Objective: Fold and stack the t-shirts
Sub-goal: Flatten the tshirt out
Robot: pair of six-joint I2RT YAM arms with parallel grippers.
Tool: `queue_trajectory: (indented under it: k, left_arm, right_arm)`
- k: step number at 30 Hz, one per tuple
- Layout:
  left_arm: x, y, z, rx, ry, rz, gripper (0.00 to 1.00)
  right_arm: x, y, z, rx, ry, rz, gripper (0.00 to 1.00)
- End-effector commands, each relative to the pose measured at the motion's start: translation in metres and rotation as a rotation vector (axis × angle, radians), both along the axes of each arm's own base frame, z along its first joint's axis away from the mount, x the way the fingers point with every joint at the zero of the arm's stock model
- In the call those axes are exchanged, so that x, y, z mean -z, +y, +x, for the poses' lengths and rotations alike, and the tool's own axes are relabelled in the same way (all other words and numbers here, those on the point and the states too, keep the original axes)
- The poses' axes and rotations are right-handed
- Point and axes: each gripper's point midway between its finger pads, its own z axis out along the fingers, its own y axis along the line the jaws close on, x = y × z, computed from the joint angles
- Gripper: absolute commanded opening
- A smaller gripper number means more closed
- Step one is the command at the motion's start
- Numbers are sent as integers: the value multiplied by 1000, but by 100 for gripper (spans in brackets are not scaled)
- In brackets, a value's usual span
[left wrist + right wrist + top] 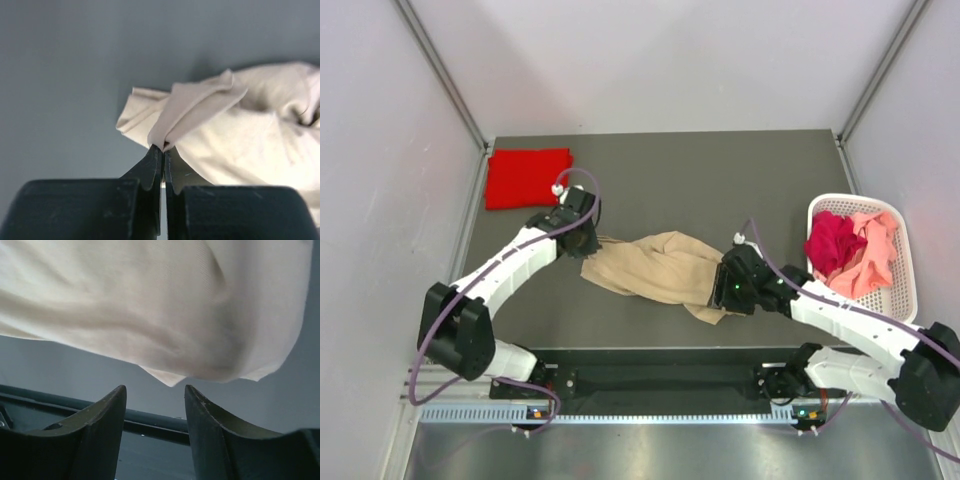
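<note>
A tan t-shirt lies crumpled across the middle of the table. My left gripper is shut on a fold at its left end; the left wrist view shows the pinched cloth right at my fingertips. My right gripper is open at the shirt's right end, near the table's front edge. In the right wrist view the tan cloth hangs just beyond the spread fingers, not between them. A folded bright red t-shirt lies flat at the back left.
A white slotted basket stands at the right edge, holding a dark red shirt and a pink shirt. The table's front edge with a dark rail lies just below my right gripper.
</note>
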Motion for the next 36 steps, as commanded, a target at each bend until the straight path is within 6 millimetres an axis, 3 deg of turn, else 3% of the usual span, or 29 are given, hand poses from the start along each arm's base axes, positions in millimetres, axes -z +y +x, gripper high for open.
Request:
queue_trajectory:
  k: [1, 3, 7, 10, 13, 18, 22, 26, 28, 29, 31, 32, 33, 36]
  left_arm:
    - [-31, -2, 30, 9, -73, -108, 0]
    - [-33, 3, 42, -10, -72, -134, 0]
    - [-47, -6, 63, 2, -95, -220, 0]
    - [-50, -11, 73, 3, -95, -260, 0]
    - [-52, -12, 80, 1, -96, -267, 0]
    - [-55, -10, 88, -9, -106, -274, 0]
    - [-57, -10, 92, -9, -111, -280, 0]
    - [-57, -10, 92, -8, -115, -283, 0]
    - [-58, -9, 93, -9, -118, -277, 0]
    - [-58, -6, 91, -14, -111, -262, 0]
    - [-78, 0, 93, -6, -145, -227, 0]
    - [-87, 18, 88, -50, -150, -161, 0]
    - [-112, 23, 91, -59, -203, -148, 0]
    - [-173, 51, 83, -122, -345, -87, 0]
  right_arm:
    - [2, -2, -4, 42, -3, 3, 49]
    - [2, 0, -5, 41, -3, 7, 46]
    - [8, 14, -7, 9, -1, 9, 44]
    - [18, 13, -8, 36, 15, -32, 46]
    - [29, 11, -10, 73, 17, -73, 51]
    - [42, 14, -7, 111, 7, -58, 50]
    - [59, 10, -6, 131, 16, -90, 47]
    - [58, 3, 4, 164, -41, -122, 40]
    - [47, -4, 8, 158, -70, -157, 24]
    - [39, -7, 9, 155, -81, -173, 3]
    - [4, -9, 17, 139, -123, -196, 0]
    - [-14, -26, 10, 140, -131, -239, 0]
    - [-48, -20, 18, 142, -182, -195, 0]
    - [-109, -40, 17, 158, -287, -159, 0]
